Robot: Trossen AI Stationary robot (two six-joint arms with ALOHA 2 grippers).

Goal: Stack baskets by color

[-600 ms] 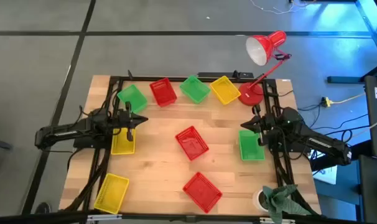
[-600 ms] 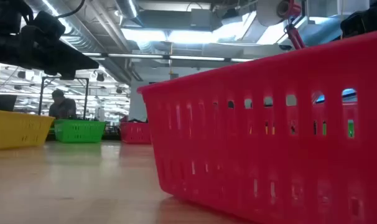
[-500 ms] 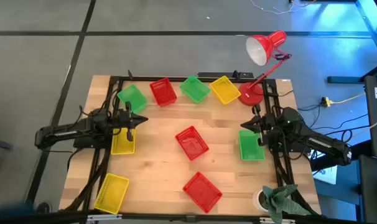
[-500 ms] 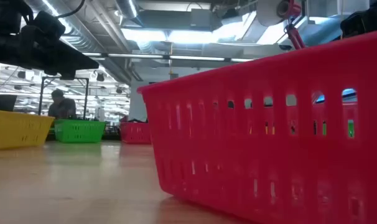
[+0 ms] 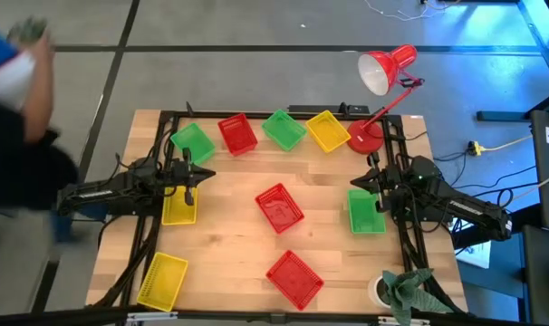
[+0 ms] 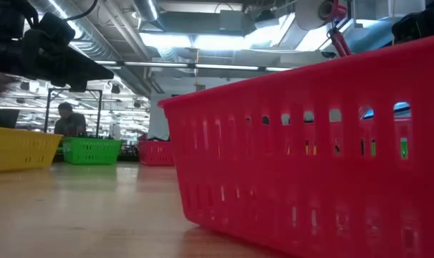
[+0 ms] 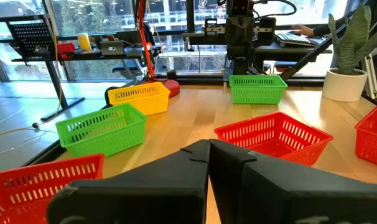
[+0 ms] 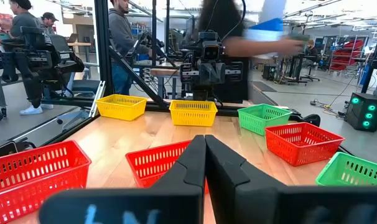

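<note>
Several mesh baskets rest flat on the wooden table, none stacked. Along the far edge stand a green basket (image 5: pixel 192 139), a red one (image 5: pixel 237 134), a green one (image 5: pixel 284 129) and a yellow one (image 5: pixel 328 130). Two red baskets lie at the middle (image 5: pixel 279 207) and near the front edge (image 5: pixel 294 277). My left gripper (image 5: pixel 202 176), shut and empty, hovers beside a yellow basket (image 5: pixel 178 207); another yellow one (image 5: pixel 162 279) lies at the near left. My right gripper (image 5: pixel 356 184), shut and empty, hovers by a green basket (image 5: pixel 366 213). Both wrist views show shut fingertips (image 7: pixel 208 149) (image 8: pixel 204 146).
A red desk lamp (image 5: pixel 380 72) stands with its base (image 5: pixel 364 141) on the far right corner. A potted plant (image 5: pixel 403 290) sits at the near right corner. Black frame rails (image 5: pixel 157 154) run along both sides. A person (image 5: pixel 21 118) stands by the table's left side.
A person has come into the high view at the table's far left side, blurred in motion. Both arms and all baskets have kept still.
</note>
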